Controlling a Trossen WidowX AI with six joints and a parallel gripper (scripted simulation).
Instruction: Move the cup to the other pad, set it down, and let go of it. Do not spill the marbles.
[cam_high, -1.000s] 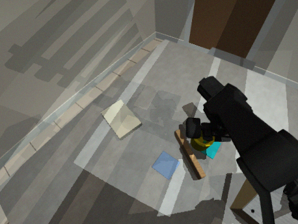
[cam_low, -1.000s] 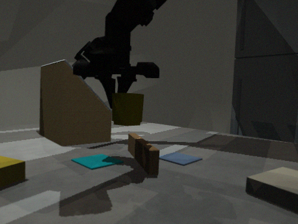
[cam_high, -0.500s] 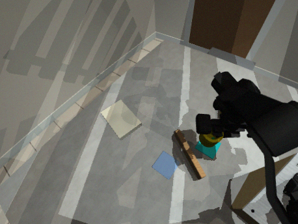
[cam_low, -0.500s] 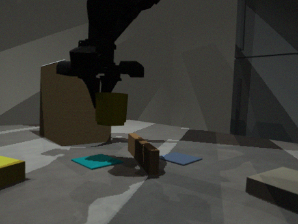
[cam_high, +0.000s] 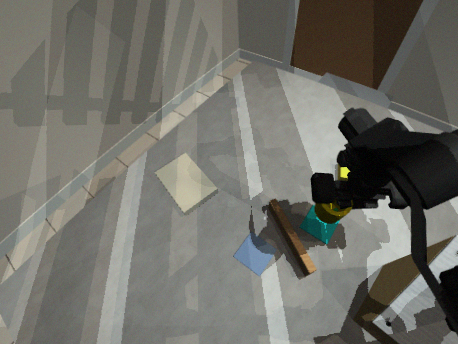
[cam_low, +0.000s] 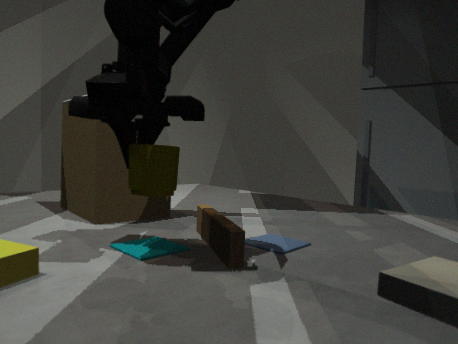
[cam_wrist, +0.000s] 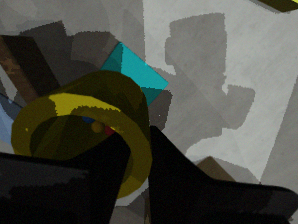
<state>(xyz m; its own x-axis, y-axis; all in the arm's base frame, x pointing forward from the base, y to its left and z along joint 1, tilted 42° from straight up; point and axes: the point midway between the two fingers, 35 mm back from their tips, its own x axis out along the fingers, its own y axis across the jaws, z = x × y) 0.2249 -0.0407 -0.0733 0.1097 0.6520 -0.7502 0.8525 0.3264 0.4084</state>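
- Gripper (cam_wrist: 134, 150) clamped on the rim of the yellow cup (cam_low: 153, 170), held upright in the air.
- Cup hangs above the teal pad (cam_low: 148, 247); marbles (cam_wrist: 98, 126) inside.

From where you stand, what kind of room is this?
Probably a bare indoor room used as a robot test space: plain walls meeting in a corner, a brown door, and a floor laid with a teal pad, blue pad and wooden bar.

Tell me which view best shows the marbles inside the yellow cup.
The wrist view: it looks into the open yellow cup, showing blue, red and yellowish marbles. The top view shows only the rim under the gripper; the exterior view shows the cup's side wall.
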